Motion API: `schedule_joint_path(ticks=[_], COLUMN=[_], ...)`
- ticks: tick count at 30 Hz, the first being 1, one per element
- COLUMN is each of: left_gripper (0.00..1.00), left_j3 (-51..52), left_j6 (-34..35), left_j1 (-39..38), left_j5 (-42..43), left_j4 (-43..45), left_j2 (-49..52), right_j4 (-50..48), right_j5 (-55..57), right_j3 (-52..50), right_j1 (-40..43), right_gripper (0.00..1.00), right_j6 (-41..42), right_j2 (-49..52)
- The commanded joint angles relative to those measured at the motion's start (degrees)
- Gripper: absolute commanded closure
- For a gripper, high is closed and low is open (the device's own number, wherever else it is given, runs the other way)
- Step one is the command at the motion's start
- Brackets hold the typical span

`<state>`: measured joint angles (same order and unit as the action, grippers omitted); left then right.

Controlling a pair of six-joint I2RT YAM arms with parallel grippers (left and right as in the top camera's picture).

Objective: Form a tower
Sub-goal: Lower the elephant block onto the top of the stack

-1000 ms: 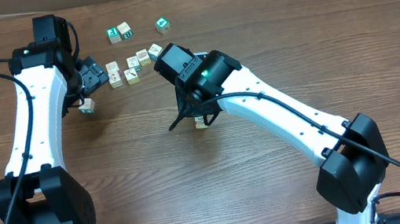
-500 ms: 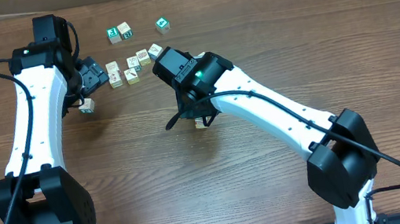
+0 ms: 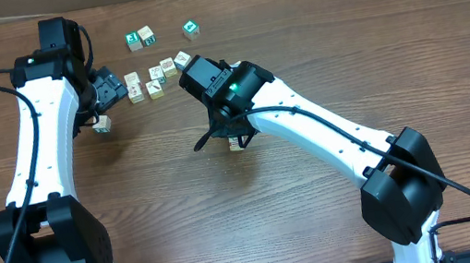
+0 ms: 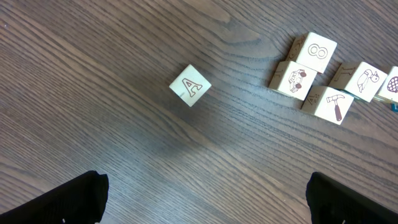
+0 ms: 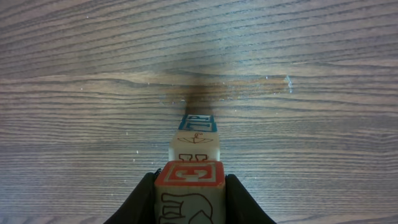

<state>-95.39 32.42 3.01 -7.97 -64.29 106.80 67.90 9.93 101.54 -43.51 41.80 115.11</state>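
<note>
Tower: at the centre of the table, under the right gripper, whose jaws clamp its top cube. Left gripper: jaws wide, empty, above a loose cube. Square the edges over the column before release, with no sideways drag.

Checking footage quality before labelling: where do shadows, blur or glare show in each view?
Left wrist: a soft shadow on the table below the A cube; the left gripper shows only as dark, soft-edged corners. Right wrist: a dark shadow patch lies beyond the tower. Overhead: even light, no glare.
</note>
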Motion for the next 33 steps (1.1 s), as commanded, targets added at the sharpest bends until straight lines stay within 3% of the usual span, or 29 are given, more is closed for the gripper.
schedule_joint_path(ticks=[1,33], left_gripper=[0.0,0.01], left_j3=[-0.7,-0.7], left_j6=[-0.7,-0.7], left_j1=[0.0,-0.1], left_j5=[0.1,0.1], left_j4=[0.0,0.0], left_j2=[-0.9,-0.9], right_j4=[-0.3,-0.5], right_j5=[1.0,1.9], right_j3=[-0.3,-0.3], right_j1=[-0.2,-0.2], right_gripper=[0.78,0.78], right_j6=[1.8,3.0], right_j2=[0.1,0.1])
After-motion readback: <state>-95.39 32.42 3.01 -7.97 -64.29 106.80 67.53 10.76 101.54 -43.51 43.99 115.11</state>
